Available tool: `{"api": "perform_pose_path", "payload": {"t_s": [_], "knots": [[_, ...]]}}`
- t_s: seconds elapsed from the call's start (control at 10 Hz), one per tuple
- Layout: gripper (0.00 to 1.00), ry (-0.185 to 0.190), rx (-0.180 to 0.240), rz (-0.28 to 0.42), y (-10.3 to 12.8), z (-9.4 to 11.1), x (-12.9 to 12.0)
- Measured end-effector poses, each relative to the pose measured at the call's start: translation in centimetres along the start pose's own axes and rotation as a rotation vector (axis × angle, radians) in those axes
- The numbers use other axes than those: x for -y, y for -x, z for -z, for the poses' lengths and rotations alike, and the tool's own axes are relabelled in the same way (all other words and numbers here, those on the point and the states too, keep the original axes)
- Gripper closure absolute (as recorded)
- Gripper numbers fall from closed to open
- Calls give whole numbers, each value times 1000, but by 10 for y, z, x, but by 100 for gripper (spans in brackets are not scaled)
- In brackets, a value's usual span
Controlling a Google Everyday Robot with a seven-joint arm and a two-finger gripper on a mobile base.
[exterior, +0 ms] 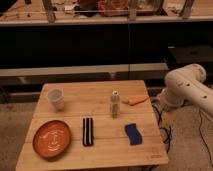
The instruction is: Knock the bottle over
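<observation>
the bottle (pixel 115 104) stands upright near the middle of the wooden table (pixel 80 97), slightly right of centre. an orange carrot-like item (pixel 136 100) lies just to its right, a translucent cup (pixel 55 99) stands well apart to its left. nearer you lie an orange plate (pixel 52 138), a dark striped object (pixel 88 131) and a blue sponge (pixel 132 134). the white arm (pixel 185 90) sits off the table's right edge. you can't see the gripper itself, so you cannot tell its state.
</observation>
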State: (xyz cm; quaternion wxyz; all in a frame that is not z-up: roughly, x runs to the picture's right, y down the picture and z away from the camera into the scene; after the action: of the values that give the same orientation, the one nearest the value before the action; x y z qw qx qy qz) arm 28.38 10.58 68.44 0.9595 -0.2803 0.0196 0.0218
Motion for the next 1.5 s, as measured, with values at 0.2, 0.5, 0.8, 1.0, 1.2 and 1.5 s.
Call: {"api": "perform_pose_path", "payload": {"t_s": [0.2,0.5,0.8,1.0,1.2,1.5], "knots": [[20,-1,-2,3,0,-1,1],[20,-14,-12,34,4,-3,15],[20,-19,-15,43,6,-4,16],[20,-28,-22,62,10,-5,26],[20,-31,-26,72,12,-6,30],[20,-40,-32,92,13,-7,34]]}}
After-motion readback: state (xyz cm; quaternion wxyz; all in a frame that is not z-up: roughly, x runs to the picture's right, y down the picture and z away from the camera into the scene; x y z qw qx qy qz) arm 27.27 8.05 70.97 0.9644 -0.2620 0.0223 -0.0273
